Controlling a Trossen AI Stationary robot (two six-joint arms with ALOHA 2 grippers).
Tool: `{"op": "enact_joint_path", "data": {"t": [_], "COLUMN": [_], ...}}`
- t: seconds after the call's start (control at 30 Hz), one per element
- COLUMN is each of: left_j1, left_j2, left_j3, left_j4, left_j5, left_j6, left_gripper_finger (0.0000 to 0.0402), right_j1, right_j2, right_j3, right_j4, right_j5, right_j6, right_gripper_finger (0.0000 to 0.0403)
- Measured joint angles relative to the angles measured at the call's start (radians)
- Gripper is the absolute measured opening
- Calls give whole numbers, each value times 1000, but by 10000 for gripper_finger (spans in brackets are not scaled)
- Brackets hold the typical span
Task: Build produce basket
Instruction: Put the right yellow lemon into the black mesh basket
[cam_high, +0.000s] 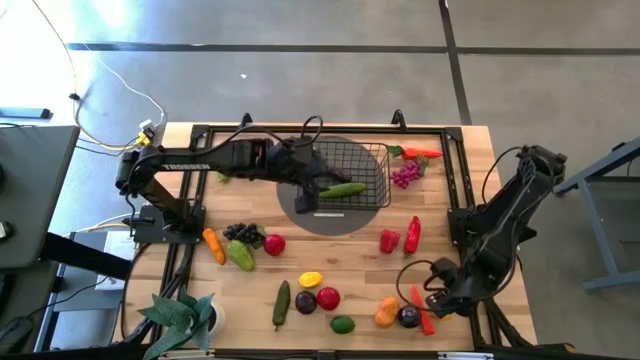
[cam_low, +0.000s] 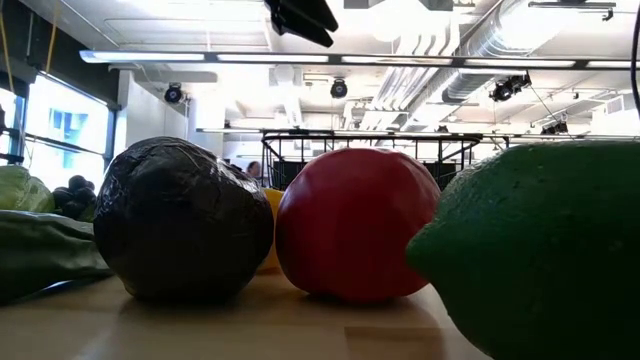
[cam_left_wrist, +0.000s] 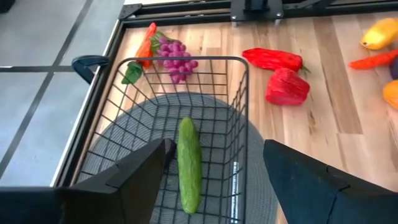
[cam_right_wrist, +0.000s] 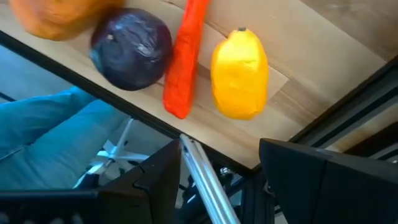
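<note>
Two arms over a wooden table (cam_high: 350, 262) in the high view. Left arm stretches across to the basket (cam_high: 350, 172), black wire mesh, sitting on a round grey mat (cam_high: 345, 222); left gripper (cam_high: 312, 186) hangs over the basket's left part, one green cucumber (cam_high: 343, 189) lying inside. Produce scattered all round: purple grapes (cam_high: 405, 175) and a red-orange pepper (cam_high: 420, 154) just right of the basket, red peppers (cam_high: 401, 238) below it, dark grapes (cam_high: 243, 232), carrot (cam_high: 213, 244), red apple (cam_high: 274, 243) at left, yellow pepper (cam_high: 311, 279), plums, dark cucumber (cam_high: 282, 303) nearer the front. Leafy plant (cam_high: 182, 315) at front-left corner. Right arm folded at front-right, right gripper (cam_high: 437, 298) beside a purple plum (cam_high: 409, 316) and orange fruit (cam_high: 387, 312)

Low view: dark wrinkled plum (cam_low: 182, 233), smooth red apple (cam_low: 355, 224), big green fruit (cam_low: 540, 245) block most of the table; a gripper tip shows at top, which arm unclear

Left wrist view: left fingers (cam_left_wrist: 140, 171) stand wide apart, holding nothing, cucumber between them down on the mesh floor

Right wrist view: right fingers (cam_right_wrist: 158, 171) parted, empty, at table edge near a yellow pepper (cam_right_wrist: 240, 74), red carrot-like piece (cam_right_wrist: 185, 59), purple plum
</note>
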Motion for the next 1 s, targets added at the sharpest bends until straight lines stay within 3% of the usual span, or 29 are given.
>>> {"op": "enact_joint_path", "data": {"t": [0.23,0.6,1.0], "left_j1": [-27,-47,-47], "left_j2": [0,0,0], "left_j3": [0,0,0], "left_j4": [0,-4,-4], "left_j5": [-31,-63,-73], "left_j6": [-13,-51,-73], "left_gripper_finger": [264,264,264], "right_j1": [34,41,40], "right_j2": [39,158,329], "right_j3": [0,0,0], "right_j4": [10,19,83], "right_j5": [-24,5,5], "right_j6": [-36,-128,-166], "right_gripper_finger": [203,262,263]}}
